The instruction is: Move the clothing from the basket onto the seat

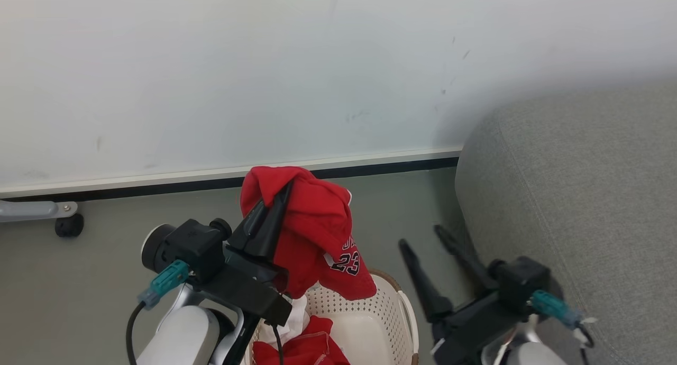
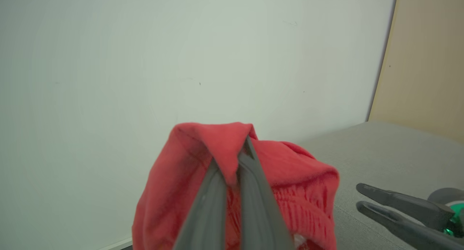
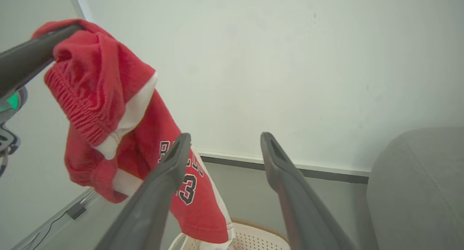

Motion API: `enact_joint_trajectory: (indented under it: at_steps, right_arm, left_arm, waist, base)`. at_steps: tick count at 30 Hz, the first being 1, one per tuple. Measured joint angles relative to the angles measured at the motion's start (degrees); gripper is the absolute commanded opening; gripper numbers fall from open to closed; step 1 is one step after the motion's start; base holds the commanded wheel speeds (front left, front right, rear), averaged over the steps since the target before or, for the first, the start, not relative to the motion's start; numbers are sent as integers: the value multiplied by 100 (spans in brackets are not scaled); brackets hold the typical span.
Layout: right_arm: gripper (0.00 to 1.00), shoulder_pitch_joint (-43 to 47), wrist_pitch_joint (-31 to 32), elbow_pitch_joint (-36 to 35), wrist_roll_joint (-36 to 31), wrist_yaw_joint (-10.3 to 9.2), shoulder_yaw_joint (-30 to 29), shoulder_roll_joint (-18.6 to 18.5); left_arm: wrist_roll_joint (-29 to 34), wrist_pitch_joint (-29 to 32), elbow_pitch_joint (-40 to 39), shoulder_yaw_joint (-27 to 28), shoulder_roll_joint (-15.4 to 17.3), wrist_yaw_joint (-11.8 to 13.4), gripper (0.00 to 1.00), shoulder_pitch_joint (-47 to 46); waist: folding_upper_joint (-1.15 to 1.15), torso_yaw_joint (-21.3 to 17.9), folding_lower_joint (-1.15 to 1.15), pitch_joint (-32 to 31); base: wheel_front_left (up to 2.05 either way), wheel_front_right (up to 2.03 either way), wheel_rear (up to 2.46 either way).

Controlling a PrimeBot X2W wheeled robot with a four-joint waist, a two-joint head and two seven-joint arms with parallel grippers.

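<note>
My left gripper (image 1: 285,191) is shut on a red jersey piece with number 23 (image 1: 322,233), holding it up above the cream basket (image 1: 394,312) at the bottom centre of the head view. More red and white clothing (image 1: 301,346) lies in the basket. In the left wrist view the red cloth (image 2: 217,148) is pinched between my shut fingers. My right gripper (image 1: 426,237) hangs open and empty to the right of the basket, next to the grey seat (image 1: 582,195). The right wrist view shows the hanging red jersey (image 3: 119,134) left of my open fingers (image 3: 174,159).
A pale wall with a white and black baseboard (image 1: 370,164) runs behind. Grey floor (image 1: 79,291) spreads to the left. A caster wheel on a grey leg (image 1: 67,225) sits at the far left by the wall.
</note>
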Motion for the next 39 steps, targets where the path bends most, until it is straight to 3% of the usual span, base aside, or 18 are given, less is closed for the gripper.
enact_joint_trajectory:
  at_steps: [10,24,25,26,27,39]
  right_arm:
    - [100,-410,229,133,0,367,805,514]
    - [100,-1315,215,953,225,467,1246,583]
    - [51,-1315,215,953,225,467,1246,583]
    - [16,-1406,169,1039,313,467,1319,579]
    - [0,-1461,140,1059,367,466,1413,571]
    - [0,-1811,-215,1271,922,305,1871,576]
  left_arm:
    - [-2,186,-55,-93,-35,3,0,-12]
    - [-2,344,-58,-287,-179,-4,0,-90]
    - [-2,344,-58,-287,-179,-4,0,-90]
    - [-2,345,-58,-293,-183,-5,0,-91]
    - [-2,345,-57,-299,-183,-5,0,-93]
    - [-7,377,-59,-321,-193,-8,0,-101]
  waist:
    - [0,64,0,20]
    - [0,214,0,57]
    - [0,214,0,57]
    - [0,232,0,61]
    - [0,240,0,63]
    - [0,304,0,74]
  base:
    - [0,0,0]
    - [0,0,0]
    - [0,0,0]
    - [0,0,0]
    - [0,0,0]
    - [0,0,0]
